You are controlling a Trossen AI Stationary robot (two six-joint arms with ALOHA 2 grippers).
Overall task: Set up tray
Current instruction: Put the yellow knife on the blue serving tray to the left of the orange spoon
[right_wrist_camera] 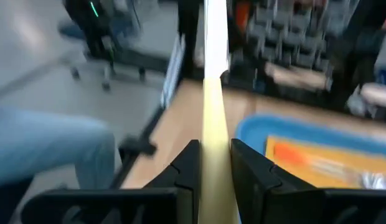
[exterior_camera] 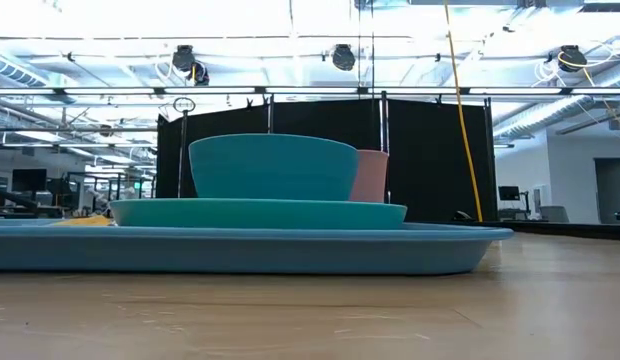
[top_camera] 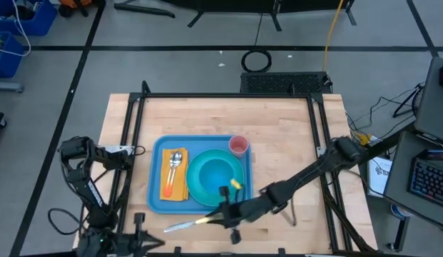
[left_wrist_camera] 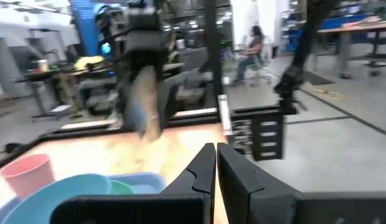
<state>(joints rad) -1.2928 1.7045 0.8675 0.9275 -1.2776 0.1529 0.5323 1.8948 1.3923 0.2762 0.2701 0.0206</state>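
The light-blue tray (top_camera: pixel 156 200) lies at the table's near middle. It carries an orange napkin (top_camera: pixel 171 187) with a spoon (top_camera: pixel 176 160) on it, a teal plate (exterior_camera: pixel 260 213) with a teal bowl (top_camera: pixel 211 173) on top, and a pink cup (top_camera: pixel 238 145). My right gripper (top_camera: pixel 214 218) hovers off the tray's near edge, shut on a yellow-handled utensil (top_camera: pixel 186 225). My left gripper (top_camera: pixel 136 150) moves shut over the table's near edge, in front of the tray's near-left corner. My right gripper pinches the utensil's pale yellow handle (right_wrist_camera: pixel 213 134) between its two fingers (right_wrist_camera: pixel 190 165). The fingers lie along the utensil, which sticks straight out ahead of them. They come roughly level from the table's right, and the silver end (top_camera: pixel 176 227) points toward the table's left. The utensil is lifted clear of the table.
Bare wooden table (top_camera: pixel 286 143) stretches right of and behind the tray. Black frame rails (top_camera: pixel 318 128) run along the table's sides. A person (left_wrist_camera: pixel 252 53) sits far off in the room beyond the table.
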